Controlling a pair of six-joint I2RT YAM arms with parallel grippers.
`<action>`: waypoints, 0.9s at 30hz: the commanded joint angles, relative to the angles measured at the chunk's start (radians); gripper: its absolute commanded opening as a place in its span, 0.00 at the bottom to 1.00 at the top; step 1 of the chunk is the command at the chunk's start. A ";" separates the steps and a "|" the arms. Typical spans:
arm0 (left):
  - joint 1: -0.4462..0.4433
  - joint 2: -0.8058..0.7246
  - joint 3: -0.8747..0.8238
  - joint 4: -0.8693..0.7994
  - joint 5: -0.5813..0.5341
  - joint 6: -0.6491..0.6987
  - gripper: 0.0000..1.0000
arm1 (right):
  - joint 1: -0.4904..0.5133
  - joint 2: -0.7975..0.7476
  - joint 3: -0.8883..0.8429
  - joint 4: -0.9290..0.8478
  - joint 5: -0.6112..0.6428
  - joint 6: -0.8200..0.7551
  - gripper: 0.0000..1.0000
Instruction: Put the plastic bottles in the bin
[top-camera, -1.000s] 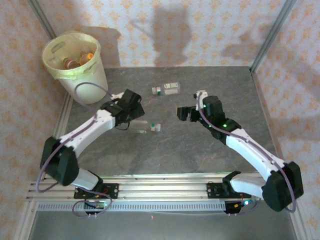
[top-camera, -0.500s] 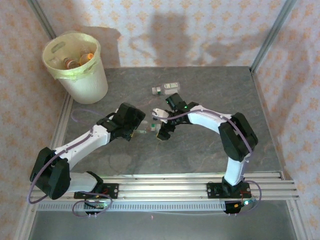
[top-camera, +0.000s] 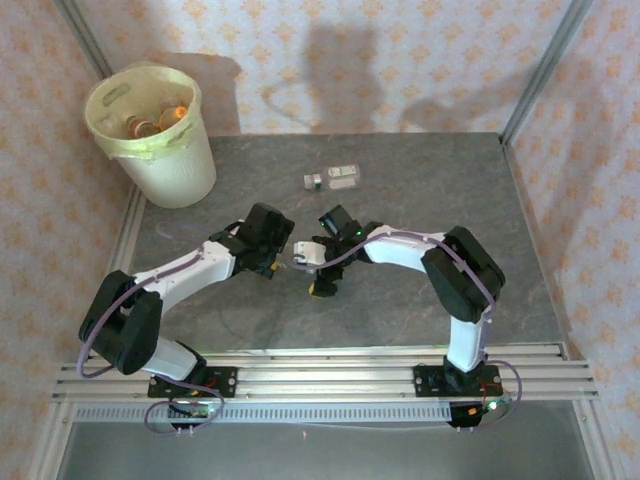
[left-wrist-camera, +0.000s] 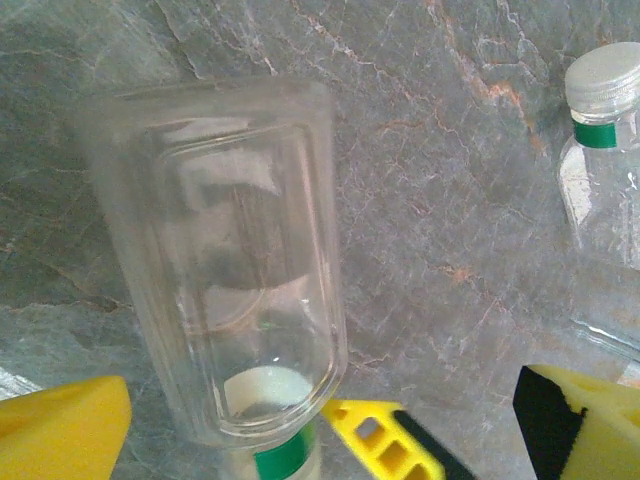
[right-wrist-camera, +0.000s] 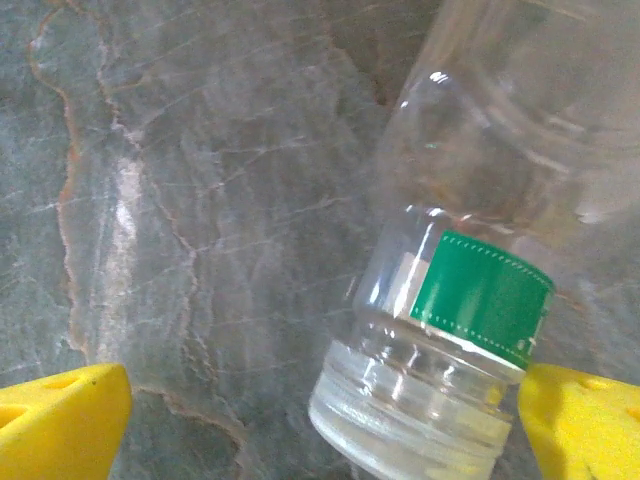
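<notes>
The left claw (left-wrist-camera: 320, 425) and right claw (right-wrist-camera: 320, 420) stand spread around one clear bottle (top-camera: 304, 251) in the middle of the counter (top-camera: 400, 300), seemingly so either can pinch it for the bin (top-camera: 175, 170) at the far-left corner.

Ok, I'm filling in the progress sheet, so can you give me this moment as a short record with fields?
bin: cream-white, yellow liner, far left; bottles inside
on table: two bottles, both lying down
near bottle: clear, green band, between both grippers
far bottle: alone, beyond the grippers
left gripper: open, astride the near bottle's base end
right gripper: open, astride its cap end
gripped: nothing
</notes>
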 joint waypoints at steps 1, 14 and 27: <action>0.010 0.017 0.025 -0.051 -0.055 -0.008 1.00 | 0.016 -0.044 -0.050 0.060 -0.008 0.002 0.99; 0.011 0.283 0.301 -0.314 -0.077 0.327 0.94 | 0.024 -0.331 -0.309 0.399 0.080 0.291 0.99; 0.010 0.397 0.366 -0.331 -0.080 0.516 0.81 | 0.004 -0.791 -0.469 0.603 0.685 0.853 0.99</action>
